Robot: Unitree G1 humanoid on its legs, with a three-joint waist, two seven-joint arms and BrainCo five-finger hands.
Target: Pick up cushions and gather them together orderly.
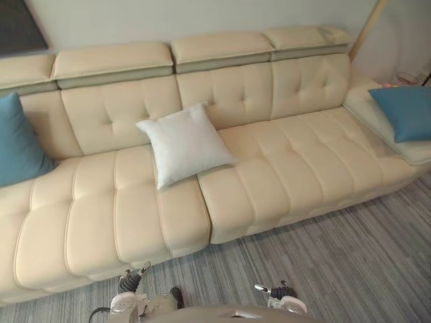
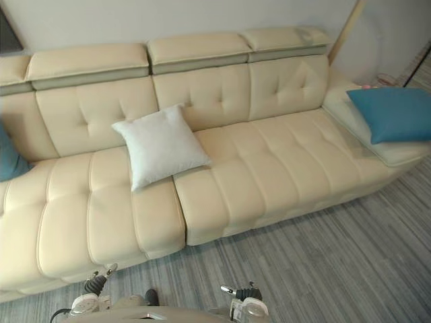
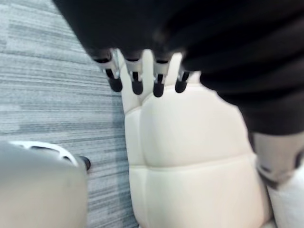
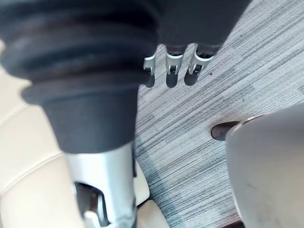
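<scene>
Cream leather sofa point(image 1: 269, 175) carries the white cushion point(image 1: 183, 142) mid-seat, with the left blue cushion point(image 1: 17, 141) and right blue cushion point(image 1: 404, 111) at its ends. The left hand point(image 3: 136, 78) and right hand point(image 4: 171, 73) hang open and empty. Recommended: step closer and grip one cushion's edge.

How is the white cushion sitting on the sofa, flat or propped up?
Propped up: the white cushion leans against the back of the sofa, its lower edge resting on the seat.

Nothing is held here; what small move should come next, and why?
Probably lift the left robot hand toward the white cushion leaning on the sofa backrest. It is the nearest cushion; the left blue cushion and right blue cushion lie at the ends. Both that hand and the right robot hand hang open, empty.
</scene>
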